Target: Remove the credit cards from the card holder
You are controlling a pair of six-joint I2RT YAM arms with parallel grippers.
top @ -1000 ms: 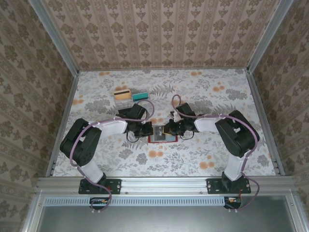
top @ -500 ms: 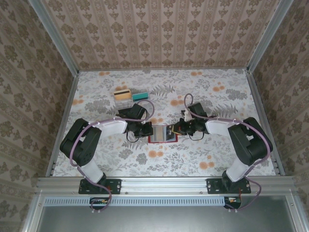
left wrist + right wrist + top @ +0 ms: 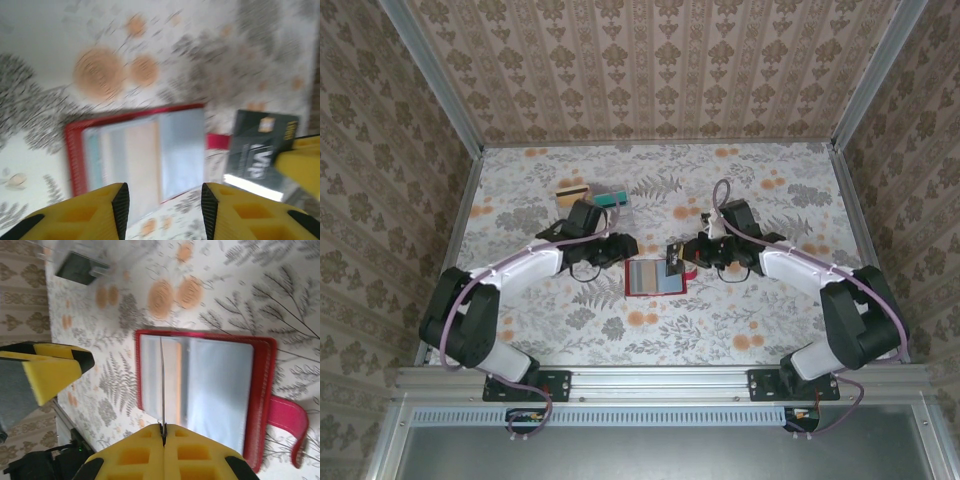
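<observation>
Pinched by 1 edge in the right gripper [image 3: 163, 429], the thin black plastic credit card [image 3: 260, 155] may slip; the left gripper [image 3: 162, 197] hangs open, empty.

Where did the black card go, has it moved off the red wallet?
Yes. It was lying on the red wallet, which stayed put. Now the black card is up by the wallet's far right corner, pinched in the right fingers.

Your flat red folding wallet [image 3: 655, 281] lies open on the table, grey-blue inside up, tab on its right edge. Just beside that edge, the right gripper [image 3: 681, 256] pinches your thin black plastic card [image 3: 673, 252]. The teal card [image 3: 611, 199] and the tan striped card [image 3: 574, 192] lie close together, upper left.
</observation>
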